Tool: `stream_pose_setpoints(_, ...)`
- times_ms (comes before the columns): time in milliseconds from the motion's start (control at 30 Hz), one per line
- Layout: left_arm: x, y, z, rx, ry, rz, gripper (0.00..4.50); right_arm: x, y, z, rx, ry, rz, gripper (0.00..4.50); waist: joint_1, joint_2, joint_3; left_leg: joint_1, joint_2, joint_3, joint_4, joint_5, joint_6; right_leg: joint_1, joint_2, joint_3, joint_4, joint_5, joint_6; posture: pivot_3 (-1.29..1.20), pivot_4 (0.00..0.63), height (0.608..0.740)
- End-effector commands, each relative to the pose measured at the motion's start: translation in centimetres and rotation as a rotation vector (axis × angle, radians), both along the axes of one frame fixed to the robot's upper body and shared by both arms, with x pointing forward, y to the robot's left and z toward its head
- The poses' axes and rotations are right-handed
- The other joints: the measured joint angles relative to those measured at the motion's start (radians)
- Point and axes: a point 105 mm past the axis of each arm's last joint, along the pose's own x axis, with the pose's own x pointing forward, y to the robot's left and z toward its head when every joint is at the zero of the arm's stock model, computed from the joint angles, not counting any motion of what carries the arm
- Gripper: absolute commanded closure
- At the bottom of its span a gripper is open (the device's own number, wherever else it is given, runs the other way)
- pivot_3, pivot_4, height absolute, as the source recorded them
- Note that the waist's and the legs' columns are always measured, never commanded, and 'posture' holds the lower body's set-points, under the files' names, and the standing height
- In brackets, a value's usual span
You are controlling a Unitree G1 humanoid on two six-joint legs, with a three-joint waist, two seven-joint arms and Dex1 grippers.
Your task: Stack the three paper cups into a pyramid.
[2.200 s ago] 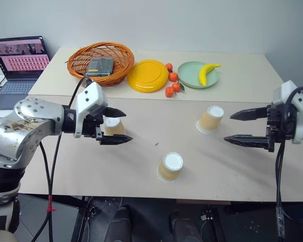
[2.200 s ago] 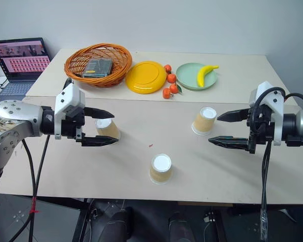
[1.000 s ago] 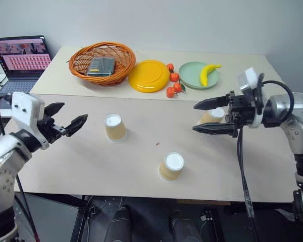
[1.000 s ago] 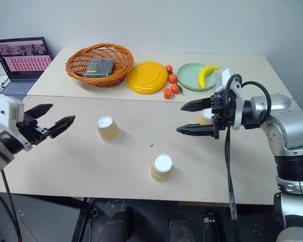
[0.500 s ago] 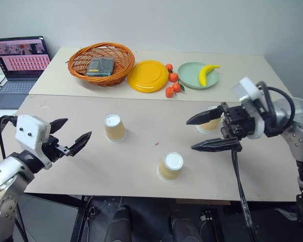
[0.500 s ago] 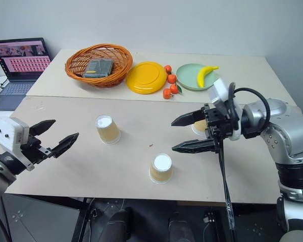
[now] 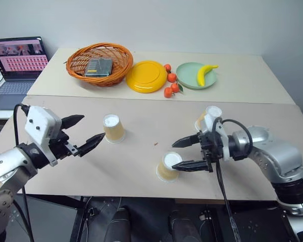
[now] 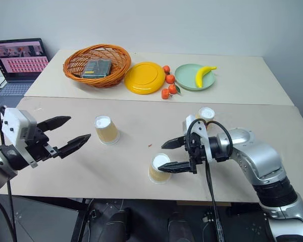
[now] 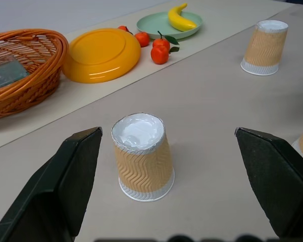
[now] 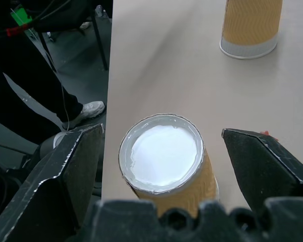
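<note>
Left cup (image 7: 113, 128): upside down on the bench (image 7: 141, 166), left of centre, standing alone.
Near cup (image 7: 168, 167): upside down close to the near edge of the bench, about mid-width.
Right cup (image 7: 208, 117): upside down, farther back and to the right, partly hidden behind the right arm in the head views.
Stacking: none; all three cups stand apart on the bench.
Left gripper (image 7: 86, 132): fingers spread wide, empty, hovering to the left of the left cup and pointing at it, not touching.
Right gripper (image 7: 184, 154): fingers spread wide, one on each side of the near cup's top; contact cannot be judged from the head views.
Left wrist view: left cup (image 9: 143, 155) stands between the two fingers, nearer the left-hand one, with clear gaps on both sides; zigzag ribbing on its wall visible, which the head views do not resolve.
Right wrist view: looks down on the near cup's white base (image 10: 165, 153); gaps to both fingers, so no grip. Past the near edge of the bench, floor and a shoe.
Far bench: wicker basket (image 7: 98, 62), yellow plate (image 7: 147, 76), tangerines (image 7: 170, 83), green plate (image 7: 191, 75) with a banana (image 7: 204, 73).
Far left: open laptop (image 7: 17, 56).
</note>
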Motion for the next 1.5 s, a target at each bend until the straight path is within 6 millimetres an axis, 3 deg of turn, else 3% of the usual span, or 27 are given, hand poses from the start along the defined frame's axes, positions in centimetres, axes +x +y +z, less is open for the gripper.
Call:
stream_pose_setpoints(33,0.0,-0.4,0.5,0.015,-0.005,-0.028,0.00,-0.2,0.7,0.7,0.011,-0.068,0.019,0.07,0.000,0.000,0.000,0.000,0.000,0.000,0.000,0.000,0.000,0.000,0.000,0.000,0.000,0.000,0.000,0.00,0.150,0.732)
stream_pose_setpoints(200,-0.7,-1.8,0.5,0.026,0.037,-0.111,0.00,0.1,0.5,-0.6,-0.035,-0.093,0.002,0.07,0.002,0.000,0.000,0.000,0.000,0.000,0.000,0.000,0.000,0.000,0.000,0.000,0.000,0.000,0.000,0.00,0.150,0.732)
stream_pose_setpoints(500,-2.7,-4.0,0.8,0.056,0.117,-0.329,0.00,0.2,0.5,-0.8,-0.038,-0.106,-0.015,0.07,0.001,0.000,0.000,0.000,0.000,0.000,0.000,0.000,0.000,0.000,0.000,0.000,0.000,0.000,0.000,0.00,0.150,0.732)
stream_pose_setpoints(733,-4.0,-4.2,0.6,0.150,0.128,-0.457,0.00,0.0,0.4,-1.0,-0.034,-0.106,-0.026,0.07,0.001,0.000,0.000,0.000,0.000,0.000,0.000,0.000,0.000,0.000,0.000,0.000,-0.001,0.000,-0.001,0.00,0.150,0.732)
stream_pose_setpoints(900,-3.8,-3.8,0.2,0.181,0.113,-0.471,0.00,-0.3,0.2,-1.2,-0.031,-0.091,-0.032,0.07,0.001,0.000,0.000,0.000,0.000,0.000,-0.001,0.000,0.000,0.000,0.000,0.000,-0.001,-0.001,-0.001,0.00,0.150,0.732)
stream_pose_setpoints(1000,-3.6,-3.7,0.0,0.174,0.113,-0.477,0.00,-0.4,0.2,-0.6,-0.025,-0.102,-0.038,0.07,0.001,0.000,0.000,0.000,0.001,0.000,-0.001,0.000,0.000,0.000,0.000,0.000,-0.001,-0.001,-0.001,0.00,0.150,0.732)
stream_pose_setpoints(1300,-3.3,-3.9,-1.0,0.144,0.113,-0.495,0.00,0.5,0.3,4.2,0.095,-0.184,-0.090,0.07,0.000,0.000,0.000,0.000,0.001,0.001,-0.001,0.000,0.000,-0.001,0.000,0.000,-0.001,-0.001,-0.001,0.00,0.150,0.732)
stream_pose_setpoints(1500,-3.4,-3.9,-1.3,0.143,0.118,-0.519,0.00,-1.0,0.2,4.5,0.072,-0.157,-0.044,0.07,0.002,0.000,0.000,0.000,0.001,0.001,-0.001,0.000,0.000,-0.001,0.000,0.000,-0.001,-0.001,-0.001,0.00,0.150,0.732)
